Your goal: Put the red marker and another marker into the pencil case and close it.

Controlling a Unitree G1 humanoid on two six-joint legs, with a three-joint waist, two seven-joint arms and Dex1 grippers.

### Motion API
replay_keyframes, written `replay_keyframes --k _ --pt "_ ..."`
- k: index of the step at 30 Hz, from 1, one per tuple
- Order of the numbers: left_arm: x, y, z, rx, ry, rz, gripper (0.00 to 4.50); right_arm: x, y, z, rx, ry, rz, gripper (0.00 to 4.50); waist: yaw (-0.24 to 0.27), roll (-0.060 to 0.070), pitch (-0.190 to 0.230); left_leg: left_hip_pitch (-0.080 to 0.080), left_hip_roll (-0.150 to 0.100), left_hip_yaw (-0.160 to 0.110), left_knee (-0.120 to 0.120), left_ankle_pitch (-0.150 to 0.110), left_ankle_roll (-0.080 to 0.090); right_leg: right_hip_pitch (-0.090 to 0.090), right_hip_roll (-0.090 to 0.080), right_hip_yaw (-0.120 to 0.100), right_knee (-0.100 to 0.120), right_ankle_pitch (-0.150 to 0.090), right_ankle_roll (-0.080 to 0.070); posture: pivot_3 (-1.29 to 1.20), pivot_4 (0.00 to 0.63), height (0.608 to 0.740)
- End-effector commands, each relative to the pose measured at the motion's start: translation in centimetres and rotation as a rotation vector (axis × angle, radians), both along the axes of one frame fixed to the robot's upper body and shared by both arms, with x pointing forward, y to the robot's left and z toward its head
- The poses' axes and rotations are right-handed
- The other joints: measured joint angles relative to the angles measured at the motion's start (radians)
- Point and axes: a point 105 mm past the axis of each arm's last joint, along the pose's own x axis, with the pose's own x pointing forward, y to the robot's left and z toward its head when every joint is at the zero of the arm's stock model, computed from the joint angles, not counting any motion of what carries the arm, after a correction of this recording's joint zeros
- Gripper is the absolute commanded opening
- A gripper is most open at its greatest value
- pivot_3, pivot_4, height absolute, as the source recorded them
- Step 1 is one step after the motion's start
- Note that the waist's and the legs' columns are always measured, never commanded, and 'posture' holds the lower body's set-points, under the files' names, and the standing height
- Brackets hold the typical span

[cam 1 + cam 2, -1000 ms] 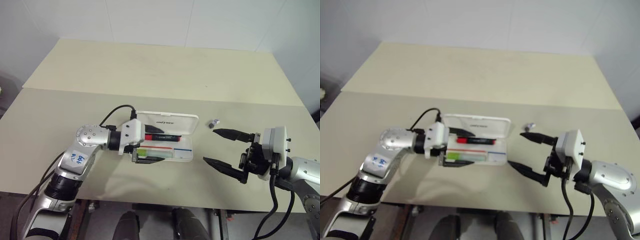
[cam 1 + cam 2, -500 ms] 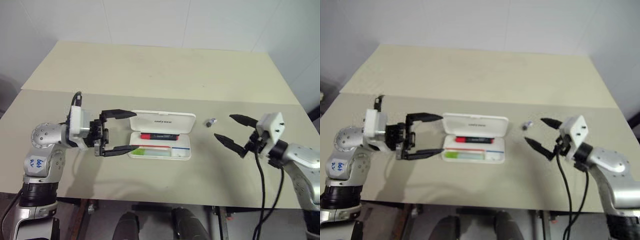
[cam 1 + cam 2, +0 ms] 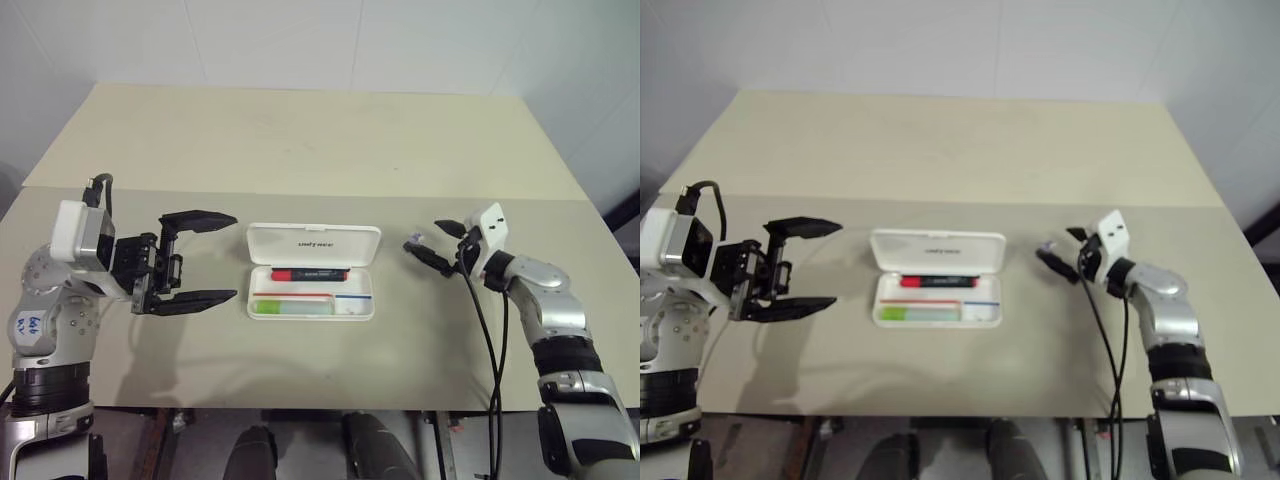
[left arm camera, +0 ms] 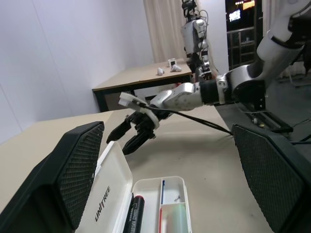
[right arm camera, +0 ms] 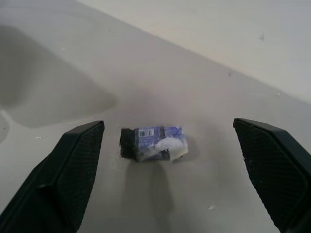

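Now withdrawn to the left of the pencil case (image 3: 313, 271), left hand (image 3: 196, 258) wide open and empty; right hand (image 3: 440, 245) reached out, spread wide over a small scrap (image 5: 153, 143) on the desk (image 3: 300, 150), gripping nothing; one red marker (image 3: 310, 273), one green marker (image 3: 293, 307), both inside the one case; lid up, closing remaining.

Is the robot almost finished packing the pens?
Nearly. The red marker and the light green marker already lie inside the pencil case. Nothing is in hand: the left hand hangs open beside the case, and the right hand is open around a small blue-and-white bit with a black end on the table. The lid stands open, so closing it is left.
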Motion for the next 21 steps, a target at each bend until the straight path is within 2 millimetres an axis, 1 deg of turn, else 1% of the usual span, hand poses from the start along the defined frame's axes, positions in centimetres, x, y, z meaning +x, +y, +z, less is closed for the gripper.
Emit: replay_keyframes --k 1,4,7,12,18,21 --pt "-0.8 0.8 1.2 -0.007 -0.031 0.011 4.47 0.5 0.1 -0.2 0.002 0.031 0.039 4.50 -0.003 0.000 0.000 0.000 0.000 0.000 0.000 0.000 0.000 0.000 0.000 0.000 0.000 0.000 0.000 0.00 0.150 0.740" --pt "-0.8 1.1 1.7 -0.015 -0.033 0.029 4.47 0.7 0.7 -1.0 0.003 0.071 0.073 4.50 -0.011 0.000 0.000 0.000 0.000 0.000 0.000 0.000 -0.001 0.000 0.000 0.000 0.001 0.000 0.000 0.00 0.150 0.740" --pt "-0.9 1.4 1.9 -0.030 -0.015 0.040 4.47 1.1 1.3 -1.5 -0.004 0.071 0.078 4.50 -0.023 0.000 0.000 0.001 0.000 -0.001 0.001 0.001 -0.001 0.001 0.000 0.000 0.001 0.000 0.000 0.00 0.150 0.740" --pt "-1.1 2.0 1.7 -0.041 0.017 0.060 4.47 2.0 2.5 -2.0 0.005 0.064 0.059 4.50 -0.051 0.000 0.000 0.002 0.000 -0.001 0.001 0.002 -0.003 0.002 0.000 0.000 0.003 0.000 0.000 0.00 0.150 0.740" --pt "-1.3 2.9 1.7 -0.023 0.036 0.098 4.47 2.3 3.3 -2.9 0.017 0.075 0.029 4.50 -0.069 0.000 0.000 0.004 0.000 -0.002 0.001 0.003 -0.004 0.003 0.001 0.000 0.005 0.001 0.001 0.00 0.150 0.740" --pt "-1.3 3.0 1.7 -0.017 0.033 0.104 4.47 2.3 3.8 -3.1 0.027 0.074 0.030 4.50 -0.074 -0.001 0.000 0.005 -0.001 -0.003 0.002 0.004 -0.004 0.005 0.001 0.000 0.005 0.002 0.001 0.00 0.150 0.740"
